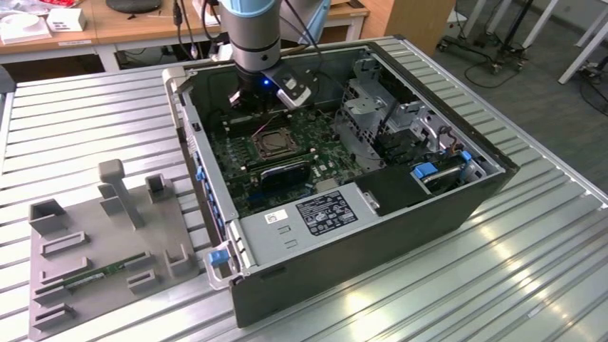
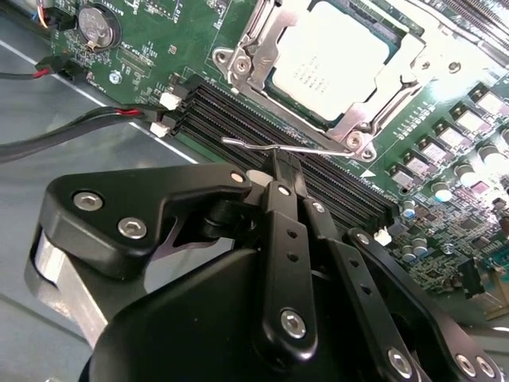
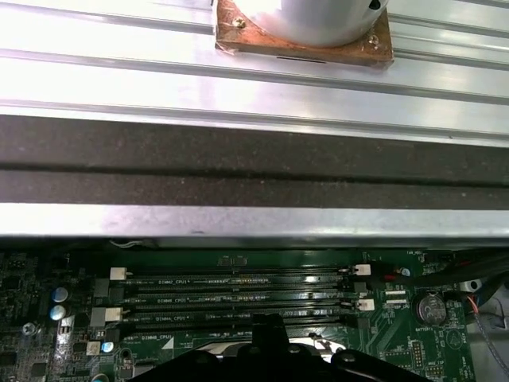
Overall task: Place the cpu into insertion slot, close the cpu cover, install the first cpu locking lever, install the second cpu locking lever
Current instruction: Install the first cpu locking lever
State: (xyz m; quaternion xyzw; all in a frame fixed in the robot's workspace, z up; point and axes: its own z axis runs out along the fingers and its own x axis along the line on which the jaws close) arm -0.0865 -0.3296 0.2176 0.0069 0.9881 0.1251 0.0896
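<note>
In the second wrist view the cpu lies flat in the insertion slot, its silvery top facing up. The cpu cover lies down around it as a bright metal frame. A thin wire locking lever runs along the slot's near side, raised a little off the board. My gripper is shut, its black fingertips together and touching this lever near its middle. In the exterior view the gripper hangs inside the open computer case, just behind the insertion slot.
Long black memory slots lie between my fingers and the socket. Red and black cables and a coin battery lie beside them. The case wall and drive cage close in the board. A grey fixture sits on the exterior view's left.
</note>
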